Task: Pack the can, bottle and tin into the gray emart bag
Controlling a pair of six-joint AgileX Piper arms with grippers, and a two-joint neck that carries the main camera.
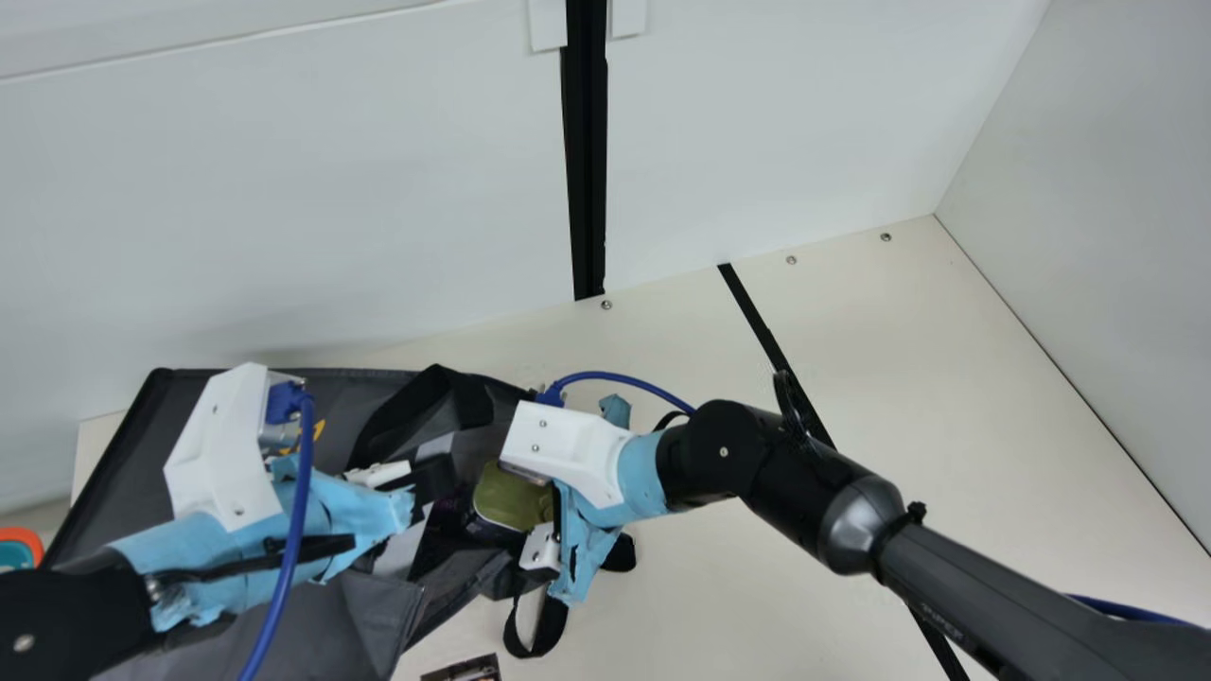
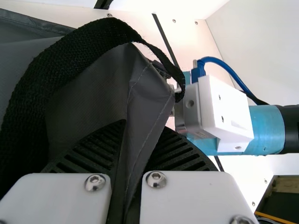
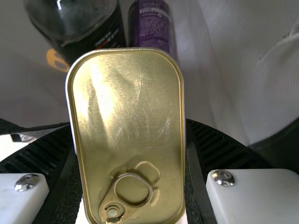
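My right end effector hugs the shiny gold metal tin with a pull ring at the opening of the big gray cloth bag. My left end effector pinches the bag's edge. Past the tin, a dark round bottle and slim purple can sit side by side against gray cloth.

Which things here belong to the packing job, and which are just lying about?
Job: gray bag, in the left gripper; tin, in the right gripper; bottle; can.
Lying about: orange-and-teal item, main view's left edge; dark item, bottom edge.
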